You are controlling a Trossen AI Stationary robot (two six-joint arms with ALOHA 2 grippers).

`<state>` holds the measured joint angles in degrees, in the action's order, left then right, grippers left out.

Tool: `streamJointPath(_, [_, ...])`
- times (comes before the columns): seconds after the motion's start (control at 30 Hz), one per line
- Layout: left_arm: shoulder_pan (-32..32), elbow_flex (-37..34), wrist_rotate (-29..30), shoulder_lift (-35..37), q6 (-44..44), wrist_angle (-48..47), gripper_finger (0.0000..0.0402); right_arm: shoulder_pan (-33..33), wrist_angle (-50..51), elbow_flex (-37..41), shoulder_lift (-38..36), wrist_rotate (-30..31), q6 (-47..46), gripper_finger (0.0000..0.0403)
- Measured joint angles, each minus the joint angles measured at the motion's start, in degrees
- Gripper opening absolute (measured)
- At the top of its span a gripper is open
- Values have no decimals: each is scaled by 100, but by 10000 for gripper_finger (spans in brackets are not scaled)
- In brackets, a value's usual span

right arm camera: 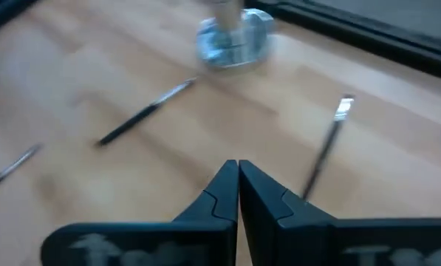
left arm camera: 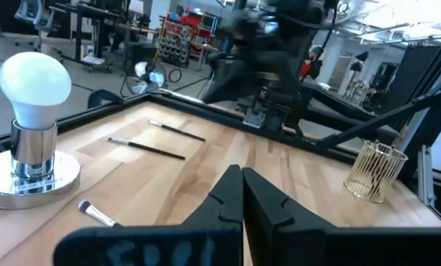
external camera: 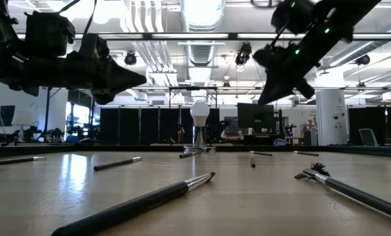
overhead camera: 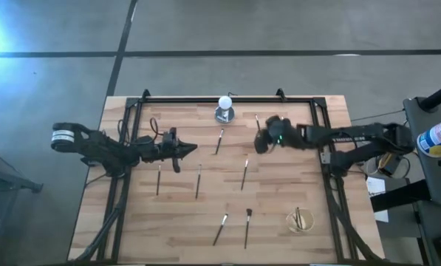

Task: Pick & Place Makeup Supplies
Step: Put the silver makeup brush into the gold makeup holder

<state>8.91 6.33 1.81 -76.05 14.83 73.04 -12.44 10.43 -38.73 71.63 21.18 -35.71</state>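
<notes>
Overhead arrangement: thin, dark-handled makeup brushes lie scattered, well apart, on the pale wooden-plank bench [overhead camera: 294,185]. One brush [overhead camera: 219,141] lies just below the white ball on its round silvery base [overhead camera: 224,108]; another [overhead camera: 256,122] lies beside the right gripper [overhead camera: 260,143]. Further brushes lie at mid-bench [overhead camera: 159,179], [overhead camera: 199,181], [overhead camera: 244,174] and near the front edge [overhead camera: 220,229], [overhead camera: 247,226]. A gold wire cup [overhead camera: 301,219] at the front right holds at least one thin brush. The left gripper [overhead camera: 191,148] hangs above the bench at its left side, jaws pressed together on nothing. The right gripper hangs above the far right of the bench, near the ball, jaws likewise pressed together and empty.
</notes>
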Motion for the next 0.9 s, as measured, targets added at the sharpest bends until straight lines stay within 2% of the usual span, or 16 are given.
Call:
streamJointPath(0.2, [0, 2, -1, -4, -20, -15, 0, -1239, 2, -187, 684, -881, 17, 45])
streamJointPath(0.4, [0, 4, -1, -7, 22, -23, 0, -1982, 10, -762, 1735, -991, 170, 89])
streamJointPath(0.63, [0, 4, -1, -7, 17, -43, 0, -2349, 405, -1622, 2903, -1113, 318, 105])
streamJointPath(0.9, [0, 3, -3, -9, 17, -112, 0, -2408, 790, -2446, 3713, -1072, 449, 92])
